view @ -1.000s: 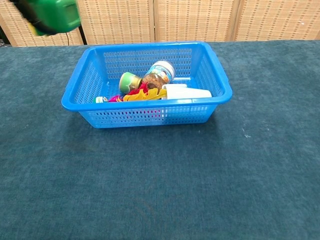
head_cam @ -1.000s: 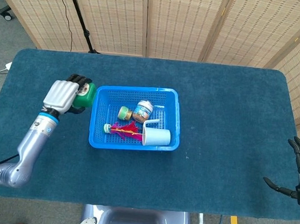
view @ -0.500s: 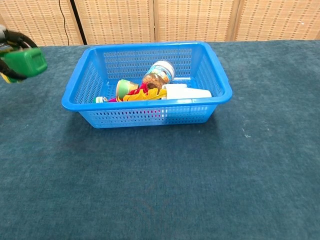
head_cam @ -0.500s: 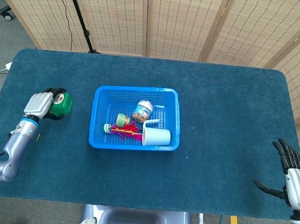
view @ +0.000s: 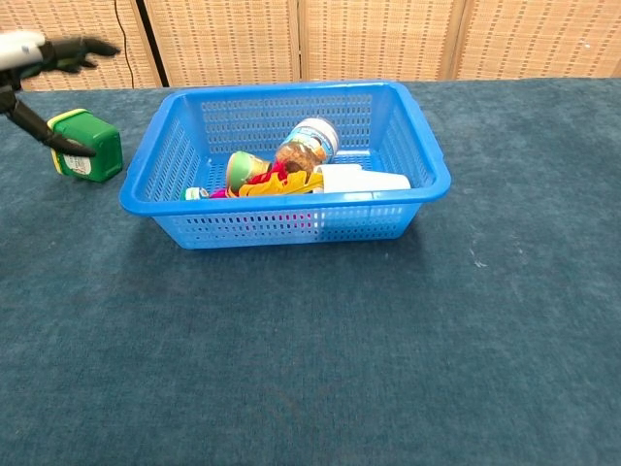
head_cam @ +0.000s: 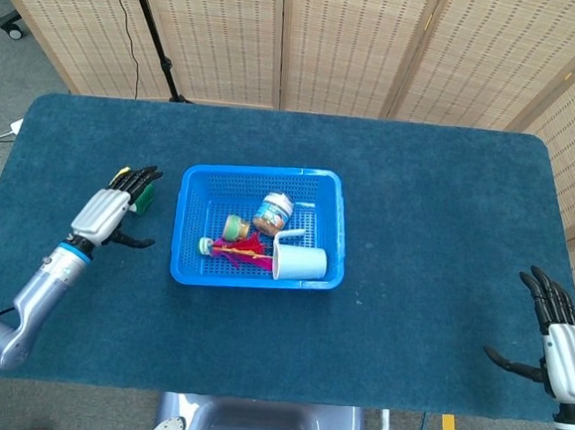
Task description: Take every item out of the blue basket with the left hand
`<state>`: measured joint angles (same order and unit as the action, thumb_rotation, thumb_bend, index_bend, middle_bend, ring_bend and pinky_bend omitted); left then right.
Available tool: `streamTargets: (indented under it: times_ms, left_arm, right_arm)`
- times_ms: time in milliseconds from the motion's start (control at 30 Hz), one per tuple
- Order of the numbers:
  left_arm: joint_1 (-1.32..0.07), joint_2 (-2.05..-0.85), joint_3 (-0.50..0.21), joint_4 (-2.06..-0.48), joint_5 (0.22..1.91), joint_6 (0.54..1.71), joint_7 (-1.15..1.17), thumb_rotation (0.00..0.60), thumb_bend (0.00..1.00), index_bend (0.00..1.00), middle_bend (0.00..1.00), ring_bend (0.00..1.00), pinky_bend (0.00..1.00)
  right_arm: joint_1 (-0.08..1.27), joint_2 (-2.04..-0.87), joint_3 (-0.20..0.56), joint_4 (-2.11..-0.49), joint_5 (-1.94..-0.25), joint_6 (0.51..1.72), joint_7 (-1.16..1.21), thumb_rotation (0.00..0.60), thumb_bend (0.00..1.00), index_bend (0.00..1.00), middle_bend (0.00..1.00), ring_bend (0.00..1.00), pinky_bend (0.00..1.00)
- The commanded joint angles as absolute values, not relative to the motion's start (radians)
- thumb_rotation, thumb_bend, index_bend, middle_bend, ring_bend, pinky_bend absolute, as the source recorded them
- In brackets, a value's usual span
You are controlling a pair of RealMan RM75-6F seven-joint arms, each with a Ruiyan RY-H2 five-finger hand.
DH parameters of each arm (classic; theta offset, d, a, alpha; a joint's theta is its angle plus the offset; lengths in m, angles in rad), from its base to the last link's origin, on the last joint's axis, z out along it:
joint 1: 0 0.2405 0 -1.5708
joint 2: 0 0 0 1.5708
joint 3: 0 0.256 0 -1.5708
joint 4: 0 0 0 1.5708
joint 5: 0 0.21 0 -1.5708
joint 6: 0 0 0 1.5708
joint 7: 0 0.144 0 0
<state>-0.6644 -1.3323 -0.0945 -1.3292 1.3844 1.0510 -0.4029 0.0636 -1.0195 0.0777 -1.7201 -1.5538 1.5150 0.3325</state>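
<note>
- Head view: the blue basket (head_cam: 260, 227) is seen at the middle of the frame on the dark counter (head_cam: 425, 246), with a jar (head_cam: 274, 212) at its upper middle, a small green-capped piece (head_cam: 235, 229) beside it, a red and yellow feathery toy (head_cam: 240, 251) low on the left and a white cup (head_cam: 300, 262) lying on its side at the lower right.
- Head view: the left hand (head_cam: 106, 215) is seen left of the basket with its fingers (head_cam: 139, 175) spread wide and nothing held; a green box (head_cam: 145, 198) is half hidden behind them, so contact cannot be judged.
- Head view: the right hand (head_cam: 556, 341) is cut by the lower right corner, fingers apart and empty.
- Head view: the cup is judged light, stiff and smooth, best taken across its wall near the rim; the jar is judged heavier and slippery, to be held round its body.
- Chest view: the green box (view: 87, 147) is seen lying on its side on the counter at the upper left, just outside the basket (view: 291, 209).
- Chest view: only part of the left hand (view: 39, 68) shows at the frame edge, one dark finger (view: 49, 133) reaching the box; whether it touches is unclear.
- Chest view: the feathery toy (view: 262, 184) is judged soft and very light, easily snagged on the mesh; its lower end and much of the cup (view: 364, 181) are hidden behind the near wall.
- Chest view: the jar (view: 309, 144) label cannot be read, and the right hand is not shown.
</note>
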Motion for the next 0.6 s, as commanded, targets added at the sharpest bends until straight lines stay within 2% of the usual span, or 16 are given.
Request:
streamTargets:
  times_ms: [33,100,267,600]
  left_arm:
    - [-0.655,-1.260,-0.095,-1.470,1.497,1.144,-0.296,0.600,0.10,0.00,0.00,0.00,0.00]
    - [-0.666,-1.257,-0.100,-1.508,1.502,1.140,-0.210,0.600,0.10,0.00,0.00,0.00,0.00]
    - [-0.735,-1.288,-0.141,-1.578,1.424,1.034,-0.009,0.600,0.10,0.00,0.00,0.00,0.00]
    - [-0.902,-1.472,-0.231,-1.471,1.160,0.850,0.299,0.600,0.10,0.00,0.00,0.00,0.00]
  right_arm:
    - [0.061,-1.015,0.077,-1.722,-1.558,1.522,0.343,0.600,0.00,0.00,0.00,0.00,0.00]
    - [0.059,-1.012,0.077,-1.721,-1.558,1.525,0.349,0.600,0.00,0.00,0.00,0.00,0.00]
    - [0.058,-1.007,0.082,-1.714,-1.546,1.527,0.365,0.600,0.00,0.00,0.00,0.00,0.00]
    - [0.073,-1.010,0.102,-1.689,-1.488,1.490,0.379,0.600,0.00,0.00,0.00,0.00,0.00]
